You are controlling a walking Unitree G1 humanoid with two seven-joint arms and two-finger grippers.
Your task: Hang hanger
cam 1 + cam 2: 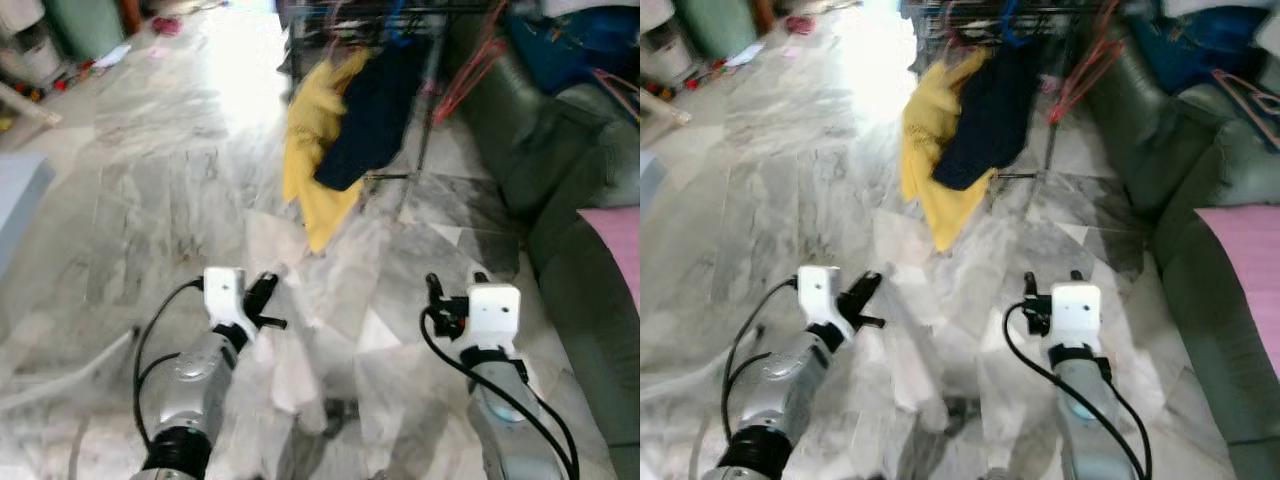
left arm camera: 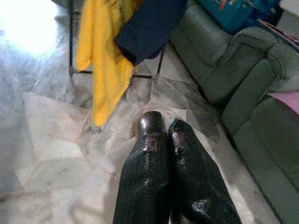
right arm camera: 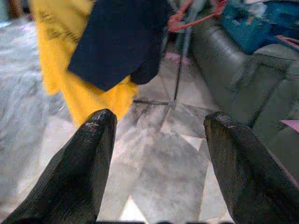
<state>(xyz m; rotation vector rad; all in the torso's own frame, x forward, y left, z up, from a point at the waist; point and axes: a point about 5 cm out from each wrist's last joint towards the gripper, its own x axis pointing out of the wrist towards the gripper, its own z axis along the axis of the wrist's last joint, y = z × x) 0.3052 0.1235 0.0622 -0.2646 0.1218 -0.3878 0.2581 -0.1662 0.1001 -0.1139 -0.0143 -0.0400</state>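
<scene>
The left gripper [image 1: 268, 300] hovers low over the marble floor [image 1: 150, 200], fingers [image 2: 159, 177] pressed together and empty. Ahead, a yellow garment [image 1: 315, 150] and a navy garment [image 1: 365, 110] hang on the drying rack [image 1: 425, 120]. The right gripper [image 3: 159, 140] has its fingers spread wide, likely readied for a grasp. Red hangers [image 1: 470, 70] lean by the green sofa [image 1: 560, 180].

I stand in a home living room | grey marble floor [image 1: 150, 200] under me | green sofa [image 1: 560, 190] at my right | drying rack [image 1: 425, 110] ahead, hung with a yellow garment [image 1: 310, 140] and a navy one [image 1: 365, 115]
</scene>
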